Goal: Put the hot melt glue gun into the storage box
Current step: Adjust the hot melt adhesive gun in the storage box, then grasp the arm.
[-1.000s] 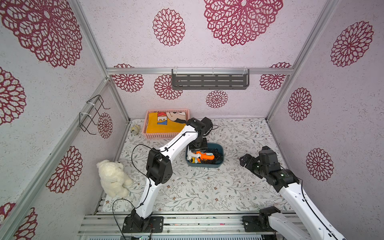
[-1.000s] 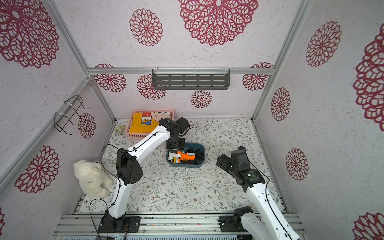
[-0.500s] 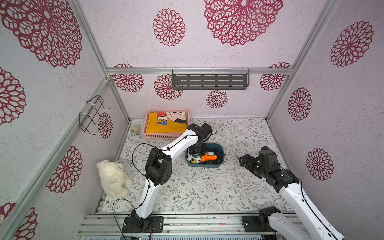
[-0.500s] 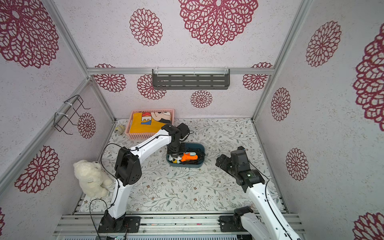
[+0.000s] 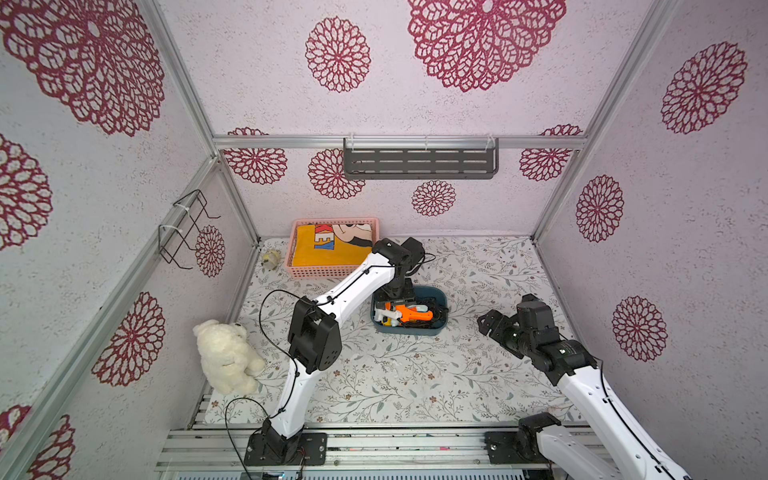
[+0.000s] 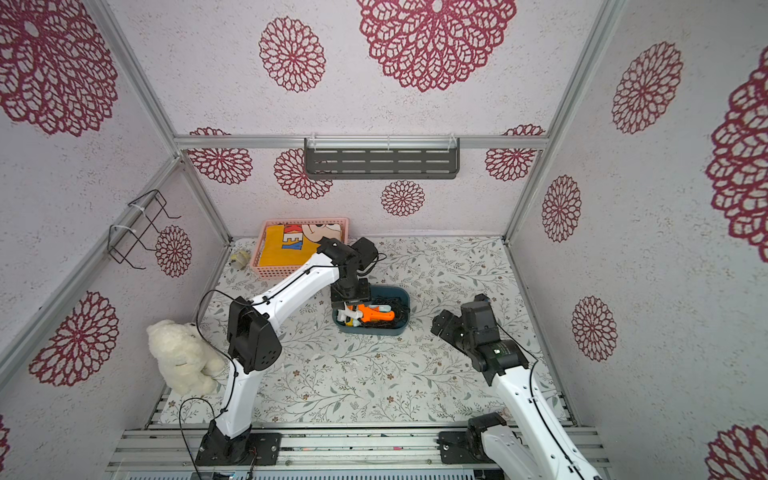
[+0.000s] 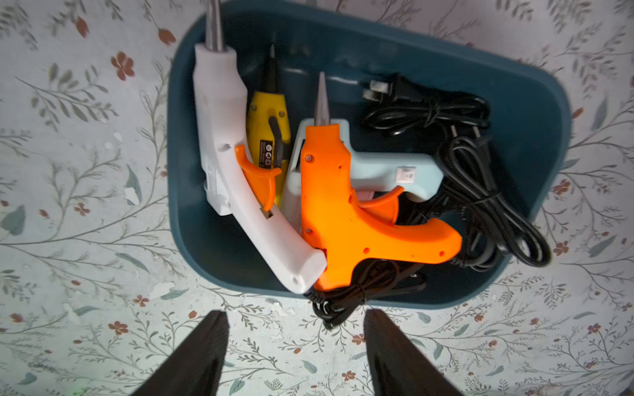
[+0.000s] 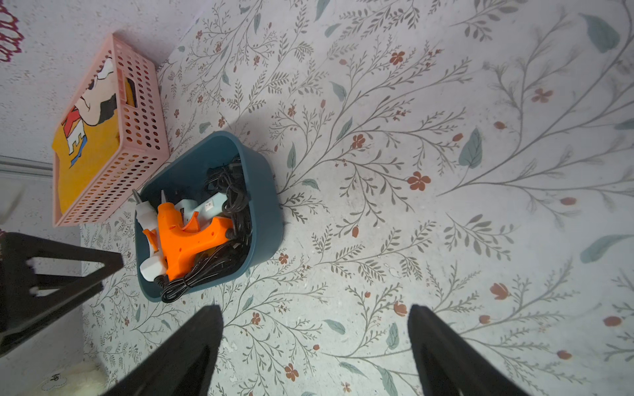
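Glue gun (image 7: 329,205), orange plastic, lay mid-frame in dark teal plastic storage box (image 7: 535,137); left gripper (image 7: 295,315), wide and empty, needed a straight lift

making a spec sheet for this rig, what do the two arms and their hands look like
The left arm and right arm have smooth white links joined by boxy black joint housings. Thin black cables loop loosely along them. The left hand and right hand each end in two black, tapered, wedge-shaped fingers.

white gun (image 7: 223,137): nozzle cut off; blue gun (image 7: 384,168): mostly under orange gun (image 7: 343,212)
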